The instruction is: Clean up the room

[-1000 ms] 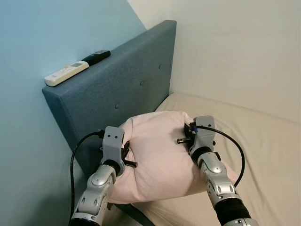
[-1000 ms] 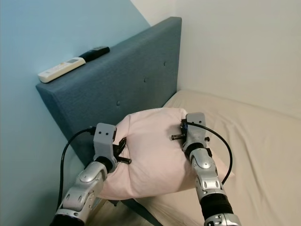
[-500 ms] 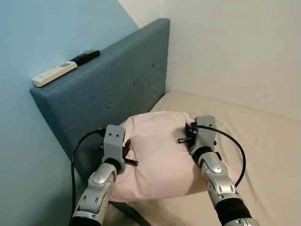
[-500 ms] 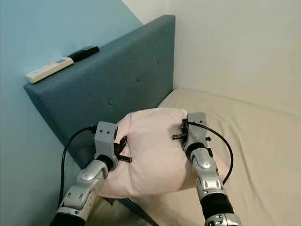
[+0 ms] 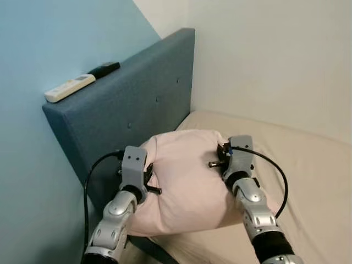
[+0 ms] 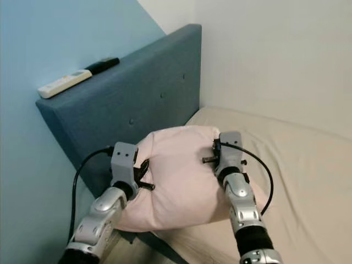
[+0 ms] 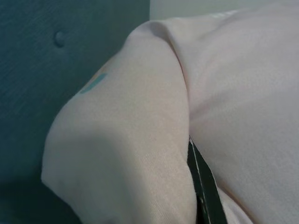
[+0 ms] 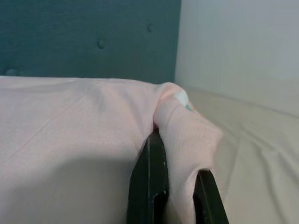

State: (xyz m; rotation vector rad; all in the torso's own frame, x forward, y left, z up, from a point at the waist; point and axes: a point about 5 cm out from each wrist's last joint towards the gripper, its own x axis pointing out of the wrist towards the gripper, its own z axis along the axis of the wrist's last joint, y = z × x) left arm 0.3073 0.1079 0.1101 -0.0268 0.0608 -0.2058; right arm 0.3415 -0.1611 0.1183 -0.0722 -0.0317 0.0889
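A pale pink pillow [image 5: 187,176] is held above the near end of the bed [image 5: 308,176], close to the blue headboard [image 5: 137,115]. My left gripper [image 5: 147,177] is shut on the pillow's left side, its fingers buried in the fabric. My right gripper [image 5: 226,159] is shut on the pillow's right side. In the right wrist view a fold of pink cloth [image 8: 182,140] is pinched between the black fingers [image 8: 152,186]. In the left wrist view one black finger [image 7: 203,186] shows under a pink fold [image 7: 131,149].
A white remote [image 5: 70,88] and a black remote [image 5: 103,69] lie on top of the headboard. A blue wall [image 5: 55,38] rises on the left and a cream wall [image 5: 275,60] stands behind the bed. The beige mattress stretches away to the right.
The camera has shifted a little, so the headboard and remotes sit slightly differently in view. Both grippers hold the pillow as before, in about the same place.
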